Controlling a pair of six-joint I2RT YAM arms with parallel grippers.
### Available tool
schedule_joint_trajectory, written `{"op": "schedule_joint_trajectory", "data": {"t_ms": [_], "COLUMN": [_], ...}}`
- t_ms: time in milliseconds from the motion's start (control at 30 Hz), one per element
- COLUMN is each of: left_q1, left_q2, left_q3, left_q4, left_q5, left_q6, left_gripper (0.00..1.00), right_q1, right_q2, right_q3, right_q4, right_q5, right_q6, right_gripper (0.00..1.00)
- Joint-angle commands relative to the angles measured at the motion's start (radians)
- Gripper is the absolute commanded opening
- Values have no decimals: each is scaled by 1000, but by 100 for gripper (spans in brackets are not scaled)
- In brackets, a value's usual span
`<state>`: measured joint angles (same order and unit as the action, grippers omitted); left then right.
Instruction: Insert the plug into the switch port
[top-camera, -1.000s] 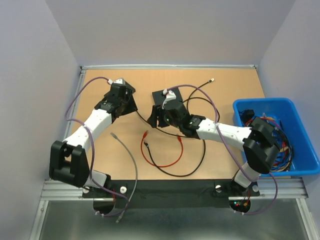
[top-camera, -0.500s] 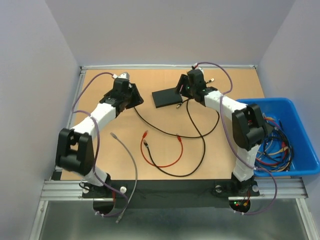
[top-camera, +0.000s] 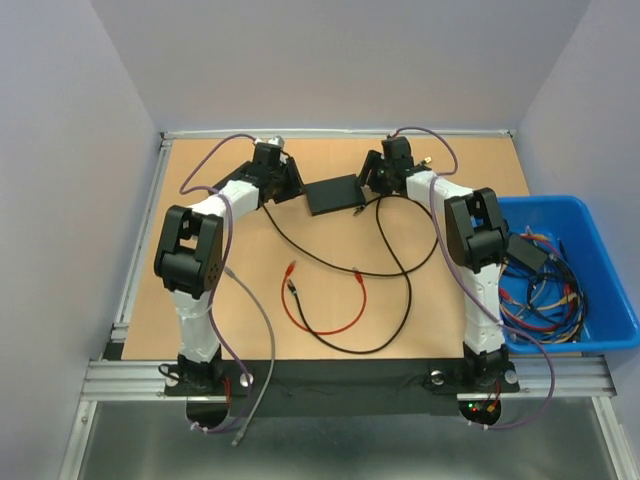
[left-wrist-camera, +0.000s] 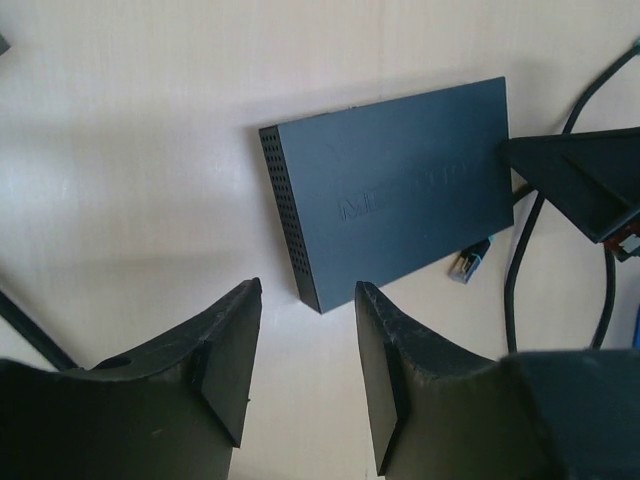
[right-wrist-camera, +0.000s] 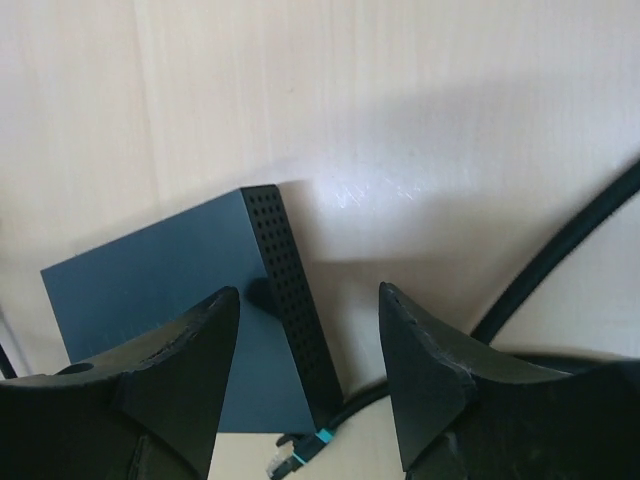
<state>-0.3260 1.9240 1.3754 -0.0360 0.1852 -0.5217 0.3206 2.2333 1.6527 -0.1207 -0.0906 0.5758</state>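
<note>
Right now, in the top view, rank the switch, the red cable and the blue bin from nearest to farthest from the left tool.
1. The switch, just right of the left tool, toward the far edge.
2. The red cable, looped in the middle, nearer the arm bases.
3. The blue bin, far off at the right side.

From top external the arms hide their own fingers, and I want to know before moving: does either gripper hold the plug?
Observer: No. The left wrist view shows the left gripper open and empty, facing the switch.
Operator: And the right?
Observer: The right gripper is open too, with the switch's vented side seen between its fingers.
Operator: The plug?
Observer: The teal-banded plug lies loose on the table beside the switch.
</note>
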Motion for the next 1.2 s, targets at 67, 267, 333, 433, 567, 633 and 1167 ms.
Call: {"op": "schedule_joint_trajectory", "data": {"t_ms": [67, 267, 333, 433, 567, 633, 1167], "left_q1": [-2, -5, -7, -8, -8, -15, -39], "left_q2": [65, 112, 121, 125, 135, 132, -101], "left_q3": [50, 68, 71, 73, 70, 57, -304], "left_q4": [31, 77, 81, 85, 94, 99, 168], "left_q5": [31, 60, 68, 72, 92, 103, 71], "left_q6": [15, 11, 11, 9, 6, 3, -40], "left_gripper": [53, 53, 53, 53, 53, 53, 52], "right_q1": [-2, -2, -2, -2, 2, 9, 204], "right_q2": [58, 110, 129, 134, 144, 150, 189], "right_q3": [100, 116, 116, 105, 116, 131, 177], "right_q4": [10, 10, 10, 12, 13, 12, 12], "right_q5": [-57, -103, -127, -152, -193, -228, -290], "right_q6": [-25, -17, -21, -31, -42, -45, -65], "right_gripper": [63, 62, 61, 61, 60, 60, 60]}}
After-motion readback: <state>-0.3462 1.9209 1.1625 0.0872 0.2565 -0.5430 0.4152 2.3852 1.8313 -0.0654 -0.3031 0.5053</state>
